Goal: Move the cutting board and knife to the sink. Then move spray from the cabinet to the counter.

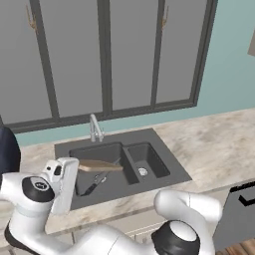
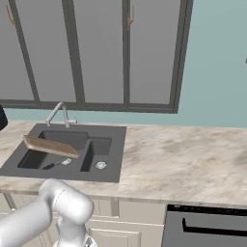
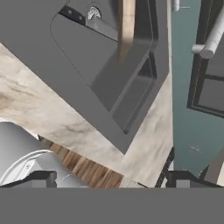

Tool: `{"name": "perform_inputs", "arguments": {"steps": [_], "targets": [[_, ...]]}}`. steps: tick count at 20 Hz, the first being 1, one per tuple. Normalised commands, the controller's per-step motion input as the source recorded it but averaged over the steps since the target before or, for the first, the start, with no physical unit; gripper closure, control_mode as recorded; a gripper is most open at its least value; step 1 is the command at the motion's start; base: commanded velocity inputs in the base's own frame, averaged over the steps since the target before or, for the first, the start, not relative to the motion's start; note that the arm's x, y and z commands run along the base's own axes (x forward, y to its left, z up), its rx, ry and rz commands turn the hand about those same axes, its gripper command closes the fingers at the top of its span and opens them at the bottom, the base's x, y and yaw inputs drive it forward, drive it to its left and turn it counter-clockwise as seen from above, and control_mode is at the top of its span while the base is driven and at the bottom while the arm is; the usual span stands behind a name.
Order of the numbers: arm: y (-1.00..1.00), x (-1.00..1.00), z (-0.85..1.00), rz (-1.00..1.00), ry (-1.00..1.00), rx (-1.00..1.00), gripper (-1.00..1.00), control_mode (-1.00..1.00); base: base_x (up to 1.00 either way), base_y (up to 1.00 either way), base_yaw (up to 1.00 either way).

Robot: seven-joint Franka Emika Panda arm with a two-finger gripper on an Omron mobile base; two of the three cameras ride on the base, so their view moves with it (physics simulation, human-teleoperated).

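In the left base view the sink [image 1: 119,167] is set into the counter [image 1: 214,144], with its faucet [image 1: 94,128] at the back rim under the dark-framed window. The cutting board [image 1: 99,166] lies in the large basin, tilted, with one end up at the left rim, away from the divider between the two basins. The knife [image 1: 94,185] lies on the floor of that same basin, just in front of the board, near the front wall. The white arm bends across the lower part of the picture, its hand held above the sink's front left corner; the fingers are hidden here, so this view does not show how the jaws stand

In the right base view the cutting board [image 2: 50,146] leans across the large basin of the sink [image 2: 67,150], raised toward the left rim, and the knife [image 2: 57,164] lies below it near the basin's front. The counter [image 2: 183,161] runs off to the right

In the hand view the gripper [image 3: 110,178] shows two dark fingertips far apart at the bottom with nothing between them: the jaws stand wide and hold nothing. Above them lie the sink [image 3: 87,65], a strip of cutting board [image 3: 126,26] and the faucet [image 3: 214,37]
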Motion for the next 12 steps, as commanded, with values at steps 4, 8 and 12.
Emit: {"name": "perform_inputs", "arguments": {"steps": [4, 8, 12], "targets": [[0.00, -0.22, -0.01, 0.00, -0.04, 0.00, -1.00, 1.00, -0.75, 0.14, 0.02], [0.00, 0.00, 0.00, 0.00, 0.00, 0.00, -1.00, 1.00, -1.00, 0.62, 0.06], [0.00, 0.00, 0.00, 0.00, 0.00, 0.00, -1.00, 1.00, -1.00, 0.95, 0.13]]}}
